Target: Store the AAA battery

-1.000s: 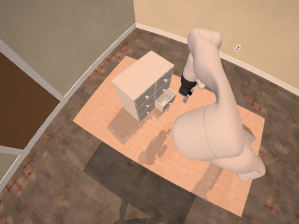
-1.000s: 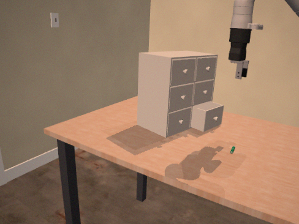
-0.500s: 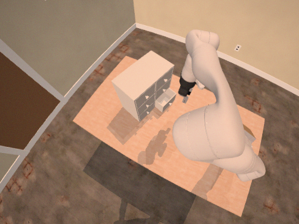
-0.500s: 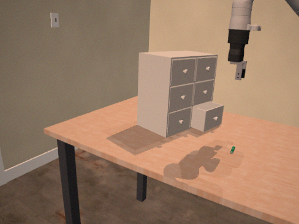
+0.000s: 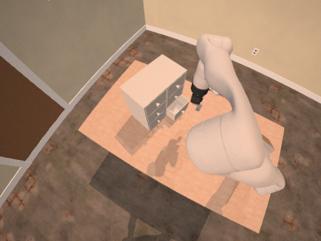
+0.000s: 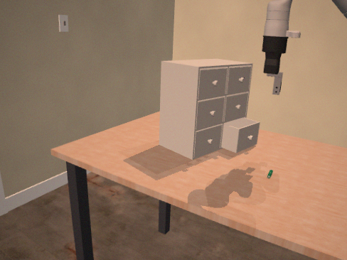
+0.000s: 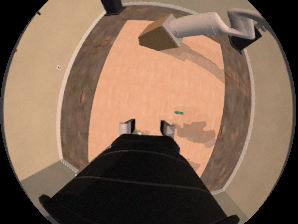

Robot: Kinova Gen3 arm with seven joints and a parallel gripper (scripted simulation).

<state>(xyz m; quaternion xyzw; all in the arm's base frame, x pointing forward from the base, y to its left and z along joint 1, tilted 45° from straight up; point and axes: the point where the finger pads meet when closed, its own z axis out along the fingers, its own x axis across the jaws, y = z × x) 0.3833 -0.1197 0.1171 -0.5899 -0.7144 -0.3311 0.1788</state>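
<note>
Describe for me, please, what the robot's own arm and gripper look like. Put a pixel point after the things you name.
The arm [image 5: 227, 145] [image 6: 278, 21] [image 7: 197, 24] is off-white, with smooth, rounded, tube-like segments and thin seam lines at the joints; no cable shows along it. The gripper [image 5: 198, 107] [image 6: 275, 84] [image 7: 147, 124] has a black body and two grey, plate-like fingers with dark inner faces; small dark holes mark one finger.
</note>
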